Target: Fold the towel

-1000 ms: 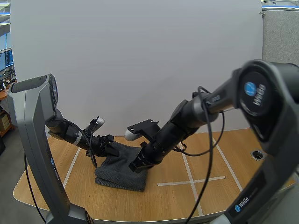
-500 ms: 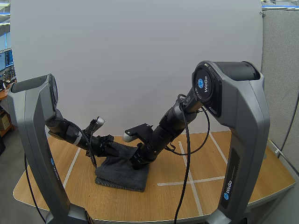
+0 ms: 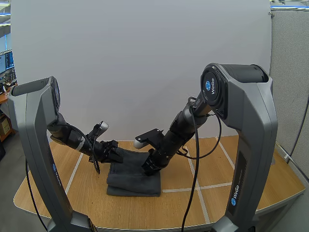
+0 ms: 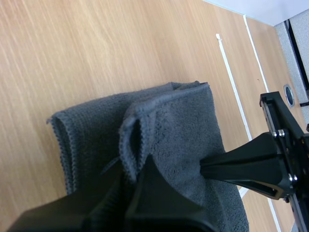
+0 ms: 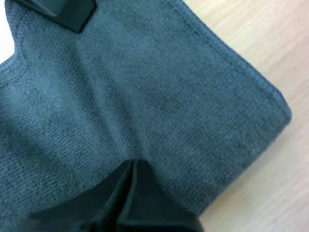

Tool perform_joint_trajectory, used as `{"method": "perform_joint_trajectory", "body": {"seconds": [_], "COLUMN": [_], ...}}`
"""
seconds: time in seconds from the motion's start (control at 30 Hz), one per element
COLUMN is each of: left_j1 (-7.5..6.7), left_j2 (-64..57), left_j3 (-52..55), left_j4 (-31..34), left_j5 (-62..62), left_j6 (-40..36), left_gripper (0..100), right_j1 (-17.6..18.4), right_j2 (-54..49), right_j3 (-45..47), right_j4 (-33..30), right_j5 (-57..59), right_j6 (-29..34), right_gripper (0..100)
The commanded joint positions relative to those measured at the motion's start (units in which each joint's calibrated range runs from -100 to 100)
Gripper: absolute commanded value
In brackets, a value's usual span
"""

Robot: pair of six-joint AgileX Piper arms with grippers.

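overhead from behind, wrists close over towel (image 3: 133, 181)

This looks like a robotics lab set up inside an office. A grey left arm (image 3: 34, 145) and right arm (image 3: 244, 145) stand at a wooden desk (image 3: 231, 193) marked with white tape lines (image 3: 198, 187). A white backdrop board (image 3: 145, 58) stands behind. There is a grey cubicle partition (image 3: 289, 72) at the frame's right edge and computer monitors (image 3: 6, 63) at the far left.

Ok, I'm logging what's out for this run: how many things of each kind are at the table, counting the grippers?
Dark grey towel: 1
Grippers: 2, the left gripper and the right gripper, each pinching the towel
Total: 3
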Motion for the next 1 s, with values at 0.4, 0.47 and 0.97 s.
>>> {"method": "perform_joint_trajectory", "body": {"seconds": [0.4,0.47,0.97], "left_j1": [-0.14,-0.07,0.07], "left_j2": [-0.16,-0.28,-16.73], "left_j3": [-0.60,-1.49,-4.31], "left_j4": [0.52,0.52,7.44], "left_j5": [2.65,3.83,6.42], "left_j6": [-0.66,-1.23,-2.07], "left_gripper": [100,100,100], "right_j1": [-0.75,-0.75,-0.75], "right_j2": [0.22,0.22,-4.78], "right_j3": [0.35,0.35,0.35], "right_j4": [-3.84,-3.84,-3.77], "right_j5": [3.25,3.25,4.21], "right_j6": [0.61,0.61,0.74], "right_gripper": [0,0,0]}}
